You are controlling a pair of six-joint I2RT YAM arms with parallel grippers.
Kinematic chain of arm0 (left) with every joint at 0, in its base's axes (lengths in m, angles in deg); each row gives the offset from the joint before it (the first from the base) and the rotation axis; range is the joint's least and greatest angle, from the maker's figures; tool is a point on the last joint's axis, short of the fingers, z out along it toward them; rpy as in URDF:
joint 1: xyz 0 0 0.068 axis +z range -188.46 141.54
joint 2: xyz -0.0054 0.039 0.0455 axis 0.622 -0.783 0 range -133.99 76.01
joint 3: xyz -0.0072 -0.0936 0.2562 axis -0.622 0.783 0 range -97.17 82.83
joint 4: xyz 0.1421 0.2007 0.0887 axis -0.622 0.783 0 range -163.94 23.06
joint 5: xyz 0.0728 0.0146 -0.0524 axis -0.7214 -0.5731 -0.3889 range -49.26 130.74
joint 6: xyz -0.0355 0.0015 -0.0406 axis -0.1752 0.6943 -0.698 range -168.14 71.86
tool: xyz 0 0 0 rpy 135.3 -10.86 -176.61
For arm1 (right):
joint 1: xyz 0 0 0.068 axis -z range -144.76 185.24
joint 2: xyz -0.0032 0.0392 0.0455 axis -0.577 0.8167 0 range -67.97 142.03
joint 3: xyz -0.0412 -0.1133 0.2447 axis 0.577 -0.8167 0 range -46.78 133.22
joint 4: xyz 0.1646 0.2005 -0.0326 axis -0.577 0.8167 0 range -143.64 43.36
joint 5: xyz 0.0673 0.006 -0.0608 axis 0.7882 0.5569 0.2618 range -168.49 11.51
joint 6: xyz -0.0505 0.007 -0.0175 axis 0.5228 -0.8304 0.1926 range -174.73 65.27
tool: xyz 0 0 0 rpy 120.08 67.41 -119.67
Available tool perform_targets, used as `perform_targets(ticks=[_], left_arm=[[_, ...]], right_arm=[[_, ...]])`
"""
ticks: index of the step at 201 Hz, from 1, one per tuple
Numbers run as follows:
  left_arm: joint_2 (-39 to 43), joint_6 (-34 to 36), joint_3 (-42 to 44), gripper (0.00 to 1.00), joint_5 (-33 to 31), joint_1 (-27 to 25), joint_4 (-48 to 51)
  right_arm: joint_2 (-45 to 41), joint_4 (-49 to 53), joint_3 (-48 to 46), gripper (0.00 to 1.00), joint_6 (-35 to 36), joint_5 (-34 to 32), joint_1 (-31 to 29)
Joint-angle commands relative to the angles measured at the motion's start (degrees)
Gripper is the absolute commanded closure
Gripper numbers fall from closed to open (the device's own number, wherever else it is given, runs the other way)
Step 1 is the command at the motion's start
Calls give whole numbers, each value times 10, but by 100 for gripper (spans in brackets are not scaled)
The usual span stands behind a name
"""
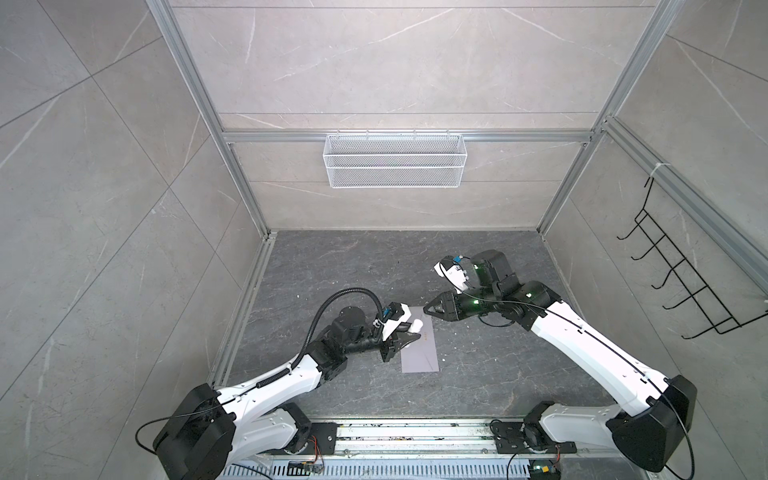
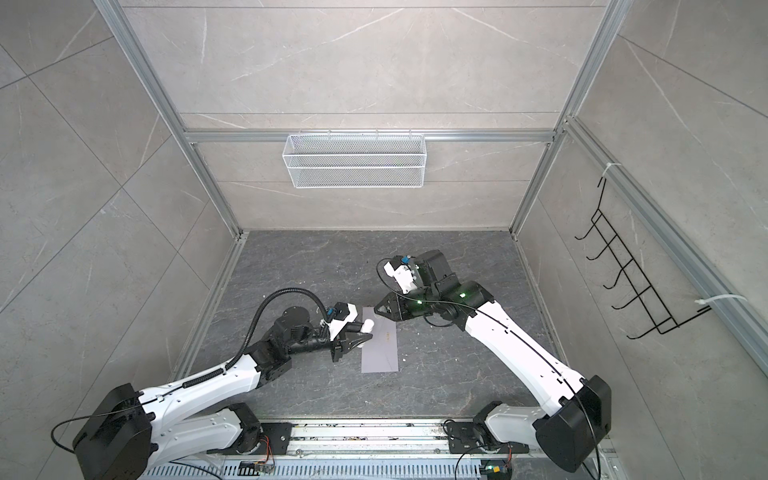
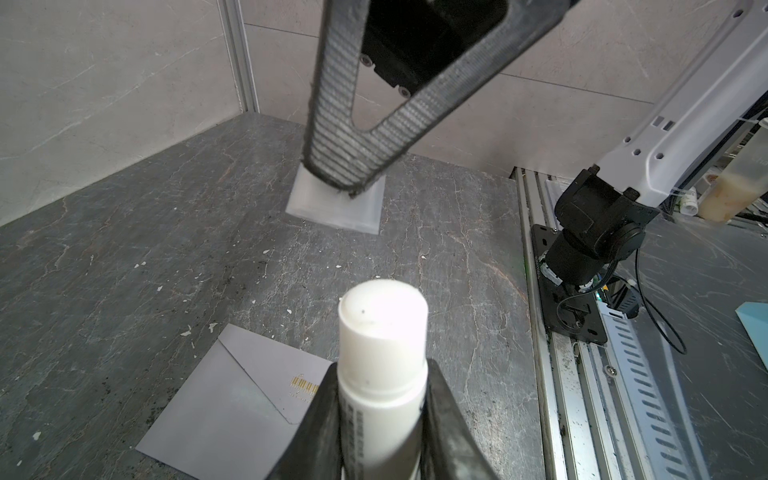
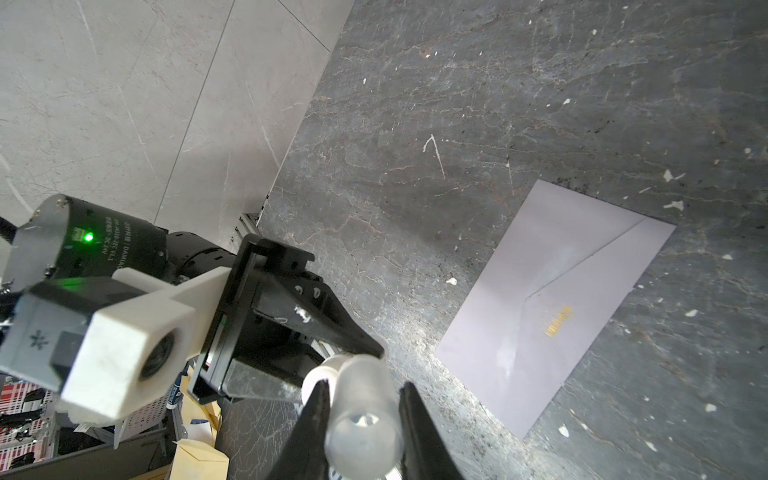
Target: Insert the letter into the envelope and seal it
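The left end effector (image 3: 380, 368) is clenched on a white glue stick (image 3: 382, 324) held over the envelope (image 1: 422, 353), the right end effector (image 4: 365, 384) grips a clear cap (image 4: 363, 419) by its far end, and the envelope lies flat, flap folded down, on the dark tabletop (image 1: 353, 266).

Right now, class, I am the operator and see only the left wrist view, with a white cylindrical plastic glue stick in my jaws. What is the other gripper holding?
Observer: The right wrist view shows the right gripper shut on a translucent cylindrical plastic cap.
Operator: How does the whole envelope lie?
Observer: In both top views the pale lavender-grey paper envelope lies flat on the dark stone table, long sides running roughly front to back.
Operator: Where is my stick over it?
Observer: In a top view the white glue stick in the left gripper shows over its far half.
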Motion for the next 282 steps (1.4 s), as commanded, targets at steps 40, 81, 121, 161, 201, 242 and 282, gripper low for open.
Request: perform_targets(ticks=[40, 81, 121, 161, 201, 242, 282], left_arm=[[-3, 7, -15, 100, 12, -3, -33], [-5, 8, -16, 100, 12, -3, -32], [-7, 7, -20, 100, 13, -4, -31], [-10, 8, -25, 100, 14, -4, -29], [-16, 8, -26, 100, 15, -4, -29], [-15, 7, -26, 100, 15, -4, -29], [-15, 6, -25, 100, 15, -5, -29]], right_arm=[[-8, -1, -12, 75, 0, 6, -10], [-10, -2, -16, 75, 0, 5, -15], [-11, -8, -20, 75, -4, 5, -18], [-7, -15, -24, 75, -6, 5, -24], [-4, -23, -26, 76, -12, 6, -29], [1, -28, -29, 76, -15, 5, -35], [0, -20, -29, 77, -9, -10, -38]])
